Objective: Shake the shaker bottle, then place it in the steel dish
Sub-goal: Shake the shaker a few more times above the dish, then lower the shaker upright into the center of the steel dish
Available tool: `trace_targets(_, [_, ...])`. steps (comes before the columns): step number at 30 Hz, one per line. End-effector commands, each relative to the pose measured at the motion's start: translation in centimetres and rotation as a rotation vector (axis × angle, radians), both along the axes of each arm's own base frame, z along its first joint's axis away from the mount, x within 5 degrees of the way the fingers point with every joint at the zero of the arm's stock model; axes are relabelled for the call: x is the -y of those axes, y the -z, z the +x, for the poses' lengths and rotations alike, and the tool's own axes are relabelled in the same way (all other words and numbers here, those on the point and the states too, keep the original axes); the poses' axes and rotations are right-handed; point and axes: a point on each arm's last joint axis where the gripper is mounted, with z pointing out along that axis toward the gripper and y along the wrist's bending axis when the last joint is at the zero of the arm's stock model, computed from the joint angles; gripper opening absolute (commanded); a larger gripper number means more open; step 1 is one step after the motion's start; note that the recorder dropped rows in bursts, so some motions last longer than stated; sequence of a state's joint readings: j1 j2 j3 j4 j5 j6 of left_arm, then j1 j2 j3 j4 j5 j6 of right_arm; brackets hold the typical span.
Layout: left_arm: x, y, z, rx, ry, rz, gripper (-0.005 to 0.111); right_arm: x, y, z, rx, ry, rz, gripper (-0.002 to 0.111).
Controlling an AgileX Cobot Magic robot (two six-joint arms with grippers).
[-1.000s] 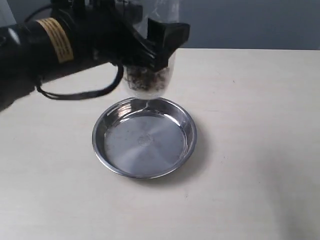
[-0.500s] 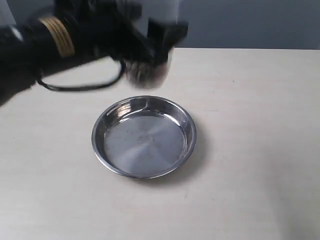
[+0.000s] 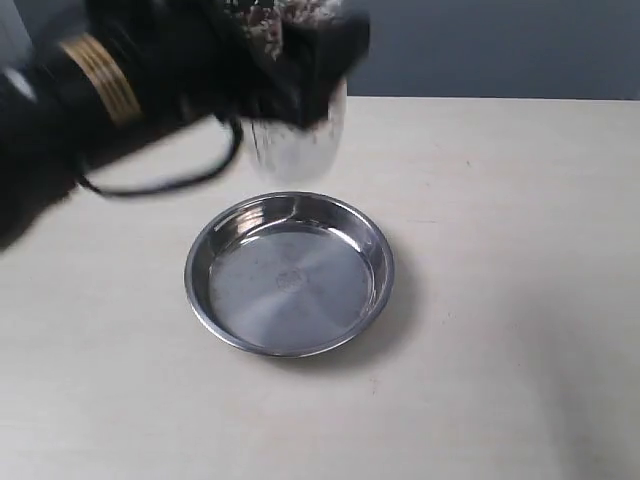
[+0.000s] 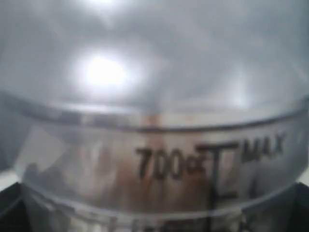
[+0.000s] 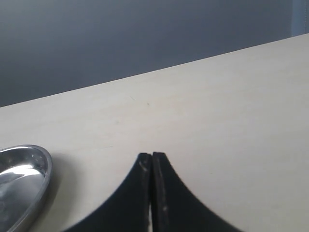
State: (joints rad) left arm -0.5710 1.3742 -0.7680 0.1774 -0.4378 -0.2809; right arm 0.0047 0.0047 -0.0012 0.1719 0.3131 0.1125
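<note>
The shaker bottle (image 3: 297, 140) is a clear plastic blur held in the air behind the far rim of the steel dish (image 3: 288, 273), with brownish bits thrown up near its top. My left gripper (image 3: 312, 68) is shut on it, and the whole arm is motion-blurred. In the left wrist view the bottle (image 4: 159, 145) fills the picture, showing a printed "700cc" mark and "MAX"; dark fingers (image 4: 8, 212) show only at the corners. The round, shiny dish sits empty on the table. My right gripper (image 5: 152, 156) is shut on nothing, away from the dish, out of the exterior view.
The pale tabletop (image 3: 500, 300) stretches right of the dish and in front of it. A grey wall (image 3: 480, 45) rises behind the table's far edge. A black cable (image 3: 160, 185) loops under the left arm.
The left arm has lifted the bottle from just above the dish's far rim to higher up. The brown bits have jumped from the bottle's bottom to its top. The dish has not moved.
</note>
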Motion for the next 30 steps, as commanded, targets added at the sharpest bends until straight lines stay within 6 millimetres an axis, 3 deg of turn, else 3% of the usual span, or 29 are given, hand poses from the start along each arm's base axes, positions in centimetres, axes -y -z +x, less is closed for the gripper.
trace_targets(1, [0.2, 5.0, 0.0, -0.149, 0.000, 0.057, 0.000, 0.0, -0.1, 0.0, 0.011, 0.005, -0.007, -0.001])
trace_targets(4, [-0.1, -1.9, -0.9, 0.087, 0.029, -0.015, 0.000, 0.1, -0.1, 0.0, 0.011, 0.005, -0.009, -0.001])
trace_targets(5, [-0.2, -2.3, -1.0, 0.089, 0.024, -0.019, 0.000, 0.1, -0.1, 0.0, 0.011, 0.005, -0.009, -0.001])
trace_targets(7, [0.0, 0.3, -0.7, -0.008, 0.022, 0.037, 0.000, 0.1, -0.1, 0.0, 0.011, 0.005, -0.009, -0.001])
trace_targets(9, [0.3, 5.3, -0.2, -0.157, 0.015, 0.112, 0.000, 0.1, -0.1, 0.0, 0.011, 0.005, -0.009, -0.001])
trace_targets(10, [0.3, 6.6, 0.1, -0.194, 0.005, 0.118, 0.000, 0.1, -0.1, 0.0, 0.011, 0.005, -0.009, -0.001])
trace_targets(11, [0.3, 6.3, 0.3, -0.179, -0.001, 0.095, 0.000, 0.1, -0.1, 0.0, 0.011, 0.005, -0.009, -0.001])
trace_targets(15, [-0.1, -2.0, -0.6, 0.160, 0.026, -0.022, 0.000, 0.1, -0.1, 0.0, 0.011, 0.005, -0.009, -0.001])
trace_targets(16, [-0.2, -2.1, -0.6, 0.142, 0.015, -0.024, 0.000, 0.1, -0.1, 0.0, 0.011, 0.005, -0.009, -0.001])
trace_targets(17, [-0.2, -0.8, -0.3, 0.080, 0.007, 0.006, 0.000, 0.1, -0.1, 0.0, 0.011, 0.005, -0.009, -0.001])
trace_targets(20, [0.4, 6.8, 0.9, -0.133, 0.000, 0.125, 0.000, 0.1, -0.1, 0.0, 0.011, 0.005, -0.009, -0.001])
trace_targets(21, [0.4, 8.3, 1.3, -0.162, -0.009, 0.126, 0.000, 0.0, -0.1, 0.0, 0.011, 0.005, -0.007, -0.001])
trace_targets(23, [0.7, 9.5, 1.7, -0.137, 0.003, 0.107, 0.000, 0.0, -0.1, 0.0, 0.011, 0.005, -0.002, -0.001])
trace_targets(27, [1.4, 10.0, 2.5, 0.018, 0.038, 0.022, 0.000, 0.0, -0.1, 0.0, 0.011, 0.005, -0.002, -0.001])
trace_targets(30, [1.5, 11.7, 3.1, -0.009, 0.008, 0.000, 0.000, 0.0, -0.1, 0.0, 0.011, 0.005, -0.002, -0.001])
